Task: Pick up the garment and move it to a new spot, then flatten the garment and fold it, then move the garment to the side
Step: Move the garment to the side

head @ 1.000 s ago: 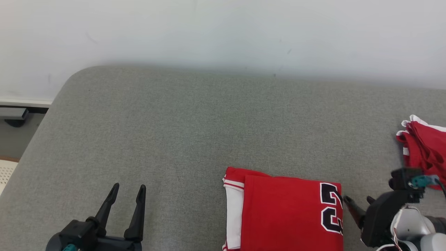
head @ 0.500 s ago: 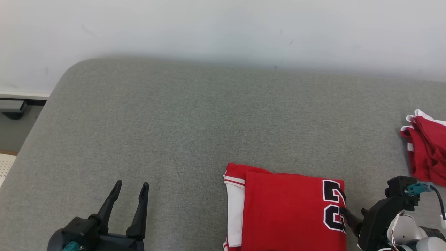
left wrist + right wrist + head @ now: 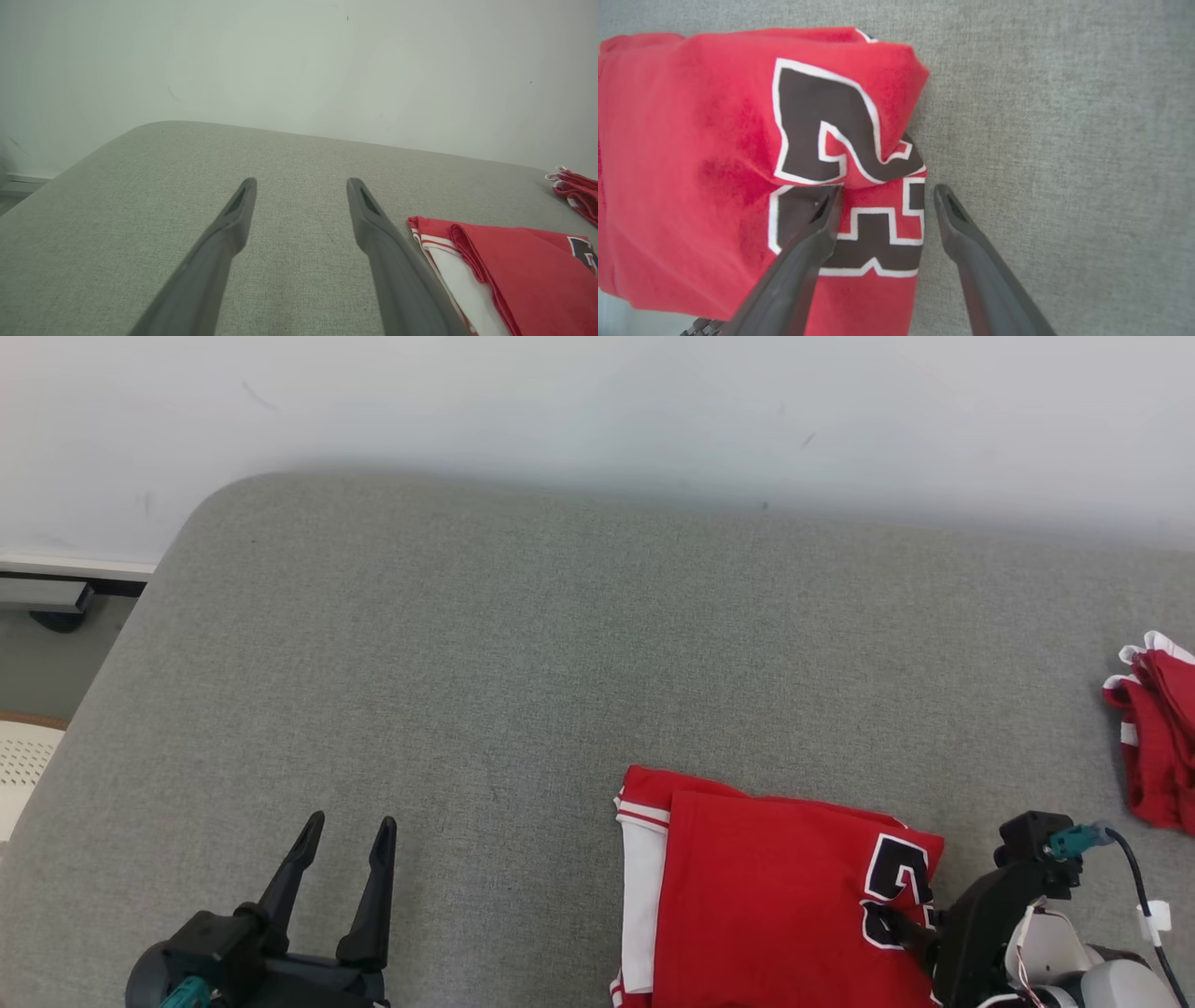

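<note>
The garment (image 3: 775,896), a folded red jersey with a black number and white trim, lies at the near right of the grey cushion (image 3: 560,663). My right gripper (image 3: 910,933) is open and straddles the jersey's right edge. In the right wrist view one finger (image 3: 817,224) rests on the printed number of the garment (image 3: 691,163), while the other lies on bare grey fabric, so the right gripper (image 3: 887,190) has the edge between its jaws. The cloth bulges up just ahead of that finger. My left gripper (image 3: 352,821) (image 3: 301,182) hangs open and empty, left of the garment (image 3: 514,270).
A second red and white garment (image 3: 1158,756) (image 3: 577,186) lies crumpled at the cushion's far right. A white wall (image 3: 597,401) runs behind the cushion. The cushion's rounded left corner drops to the floor, where a white perforated object (image 3: 23,775) stands.
The view has shifted slightly. My right gripper has slid left onto the garment's right edge, and the cloth there has bunched up. The left gripper has stayed put.
</note>
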### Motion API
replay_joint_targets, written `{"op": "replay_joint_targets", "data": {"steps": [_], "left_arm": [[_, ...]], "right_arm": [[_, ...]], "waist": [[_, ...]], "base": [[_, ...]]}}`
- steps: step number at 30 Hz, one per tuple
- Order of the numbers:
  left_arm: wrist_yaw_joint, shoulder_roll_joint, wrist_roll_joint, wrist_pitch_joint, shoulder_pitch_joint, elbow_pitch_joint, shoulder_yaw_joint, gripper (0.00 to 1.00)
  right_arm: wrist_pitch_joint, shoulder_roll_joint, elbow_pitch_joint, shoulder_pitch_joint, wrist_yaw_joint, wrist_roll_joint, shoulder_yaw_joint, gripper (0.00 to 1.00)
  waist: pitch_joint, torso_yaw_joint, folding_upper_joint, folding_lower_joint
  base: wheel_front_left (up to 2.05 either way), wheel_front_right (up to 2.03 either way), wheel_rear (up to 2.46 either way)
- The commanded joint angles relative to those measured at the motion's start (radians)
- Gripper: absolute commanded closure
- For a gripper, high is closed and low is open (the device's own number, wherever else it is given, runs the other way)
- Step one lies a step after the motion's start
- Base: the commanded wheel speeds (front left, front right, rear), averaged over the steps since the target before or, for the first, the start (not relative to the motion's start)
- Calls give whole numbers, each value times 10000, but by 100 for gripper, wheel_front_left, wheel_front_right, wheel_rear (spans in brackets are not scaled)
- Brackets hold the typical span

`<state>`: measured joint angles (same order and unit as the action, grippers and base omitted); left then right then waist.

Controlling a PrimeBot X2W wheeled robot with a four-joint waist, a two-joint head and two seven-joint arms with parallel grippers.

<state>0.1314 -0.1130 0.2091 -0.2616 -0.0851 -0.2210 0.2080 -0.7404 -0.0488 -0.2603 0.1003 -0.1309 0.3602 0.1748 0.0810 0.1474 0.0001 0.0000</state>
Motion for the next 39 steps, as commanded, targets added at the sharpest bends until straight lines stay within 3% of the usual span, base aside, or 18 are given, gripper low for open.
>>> {"op": "replay_joint_targets", "data": {"steps": [1,3,4,5,7,27,39], "left_arm": [[-16,-28,-5,-49,-110,21,-51,0],[-16,-23,-4,-49,-156,21,-46,0],[-16,-20,0,-49,-175,16,-40,0],[-16,-20,0,-49,-175,16,-40,0],[-16,-13,10,-49,-189,-5,-21,0],[-19,61,-89,-49,-220,43,-213,0],[-19,56,-163,-49,-161,3,-253,0]], "right_arm": [[-13,-39,-177,210,5,129,-148,7],[-9,-35,-325,343,5,62,-313,58],[4,-35,-389,410,5,36,-350,73],[4,-35,-389,410,5,36,-350,73],[48,-35,-467,543,5,-15,-456,100],[310,-47,119,2205,5,-1600,-557,100],[948,-53,-1227,3853,5,-2182,-873,100]], "waist": [[30,6,-1,0],[50,10,-1,0],[57,13,-1,0],[57,13,-1,0],[63,27,-1,0],[80,-257,-1,0],[-12,-1406,-1,0]], "base": [[0,0,0],[0,0,0],[0,0,0],[0,0,0],[0,0,0],[0,0,0],[0,0,0]]}}
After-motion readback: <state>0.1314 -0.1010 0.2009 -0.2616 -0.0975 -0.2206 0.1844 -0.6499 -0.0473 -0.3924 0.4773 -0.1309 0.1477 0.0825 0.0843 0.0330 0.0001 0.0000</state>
